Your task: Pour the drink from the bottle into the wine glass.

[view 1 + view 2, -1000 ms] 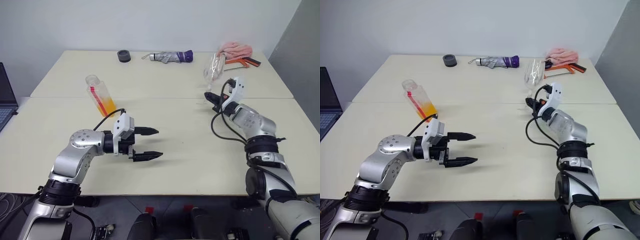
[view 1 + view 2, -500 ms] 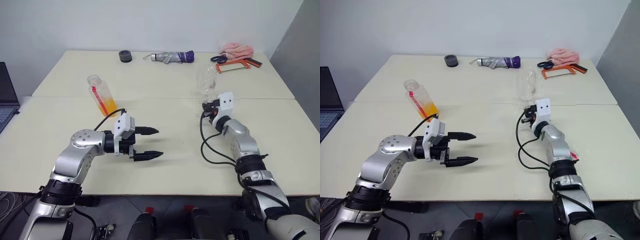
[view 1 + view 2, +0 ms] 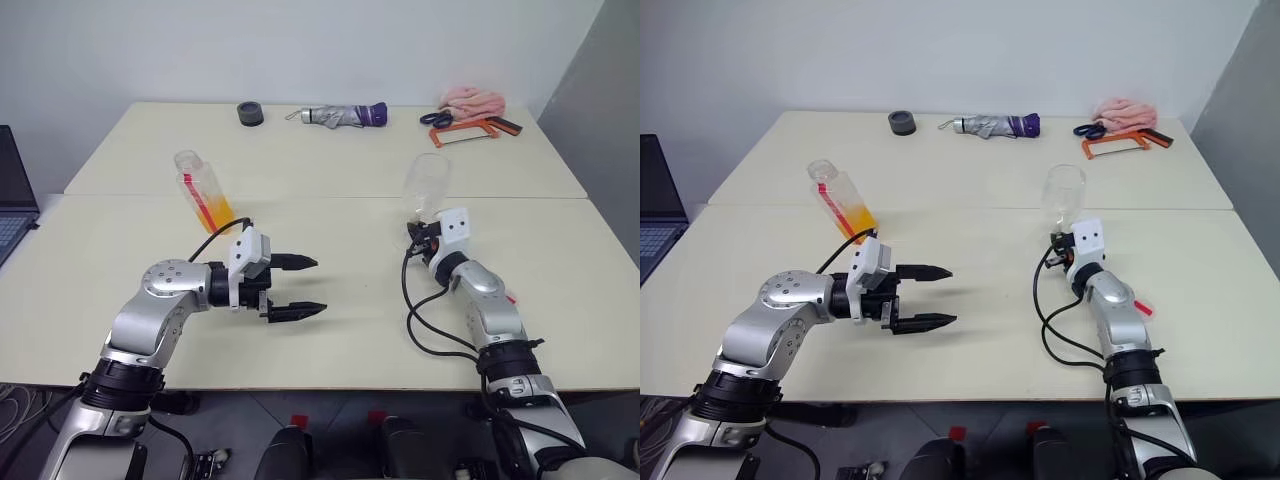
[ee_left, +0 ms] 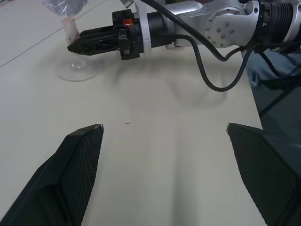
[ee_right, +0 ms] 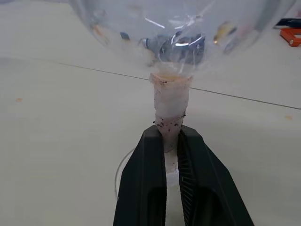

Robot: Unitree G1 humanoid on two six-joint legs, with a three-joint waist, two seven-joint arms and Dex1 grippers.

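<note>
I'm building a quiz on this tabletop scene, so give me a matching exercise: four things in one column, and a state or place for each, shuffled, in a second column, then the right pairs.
Things:
1. clear stemmed wine glass
2. small clear plastic bottle of orange drink
3. left tool
4. grey and purple folded umbrella

States or places:
A. open, holding nothing
B. lying at the far edge of the cream table
C. gripped at its stem by the shut right tool
D. standing upright, beyond the left arm

Pairs: 1-C, 2-D, 3-A, 4-B
</note>
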